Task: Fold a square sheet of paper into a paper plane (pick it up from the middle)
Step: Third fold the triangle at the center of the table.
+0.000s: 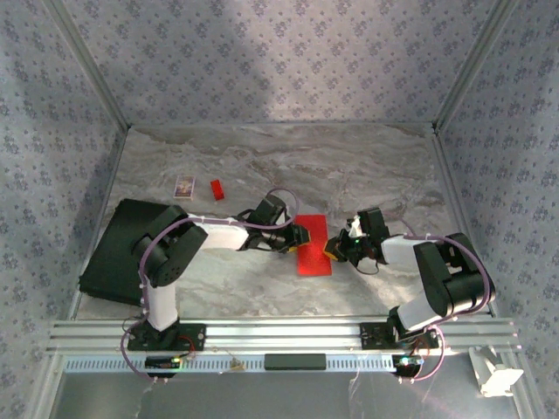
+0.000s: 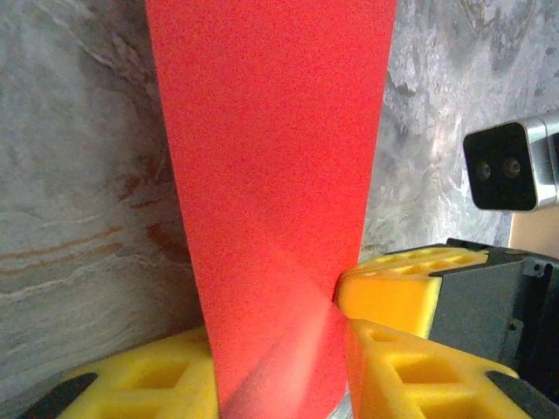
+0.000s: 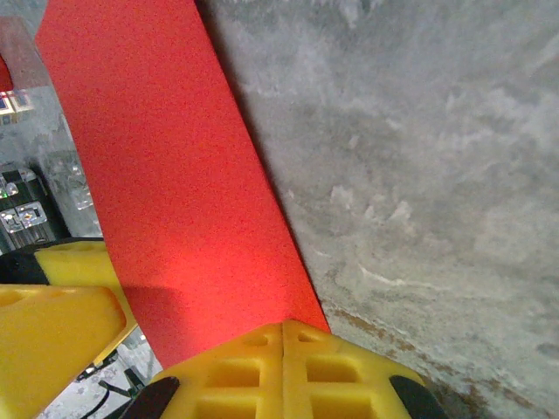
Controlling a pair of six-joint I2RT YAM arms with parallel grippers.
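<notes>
a red sheet of paper [image 1: 313, 247], folded into a long narrow strip, lies flat near the middle of a grey marbled counter [image 1: 367, 166], between the two arms. its long sides run away from the arm bases.

the left gripper [image 1: 301, 236] meets the strip from the left. in the left wrist view its yellow fingers [image 2: 140, 384] stand apart, one on each side, with the strip running through the gap between them. whether they press on the paper cannot be told.

the right gripper [image 1: 334, 251] meets the strip from the right. in the right wrist view its two yellow fingers [image 3: 253, 371] are closed together, seam to seam, with their tips touching the strip's edge. whether paper is pinched between them cannot be told. in the left wrist view a yellow finger of that gripper touches the strip's right edge, beside a diagonal crease.

farther back and to the left, well apart from the paper, a small red block [image 1: 217, 188] sits just beside a small patterned card [image 1: 184, 185]. a black mat [image 1: 122, 249] lies at the counter's left side.
</notes>
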